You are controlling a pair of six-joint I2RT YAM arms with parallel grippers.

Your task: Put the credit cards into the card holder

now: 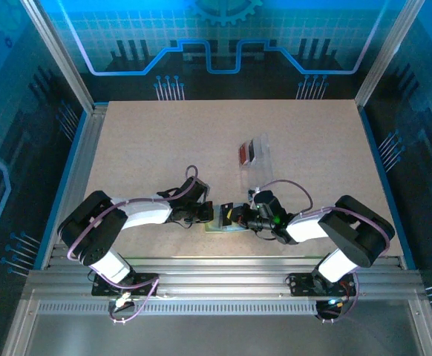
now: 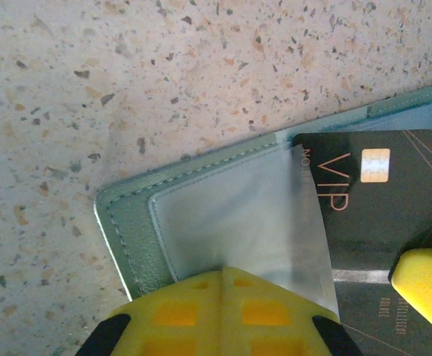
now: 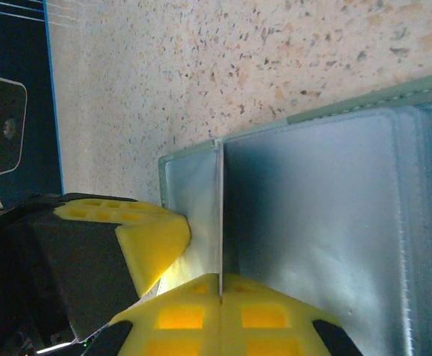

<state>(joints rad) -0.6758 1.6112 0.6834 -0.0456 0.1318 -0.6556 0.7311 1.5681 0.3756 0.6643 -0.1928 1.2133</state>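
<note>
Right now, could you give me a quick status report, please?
Left gripper shut on card holder. Right gripper shut on black card, partway in. Red card at clear pouch, nothing blocking.

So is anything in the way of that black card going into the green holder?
Nothing visible. The card seems to have its leading edge already under the clear flap of the holder. The left gripper pinches that flap at its near edge, beside the card's path. The right gripper holds the card.

card holder [image 2: 134, 222]: pale grey-green, stitched border
credit card [image 2: 394, 215]: black, copper VIP lettering
tabletop [image 2: 127, 74]: beige, dark speckles
left end effector [image 2: 220, 280]: yellow
</note>
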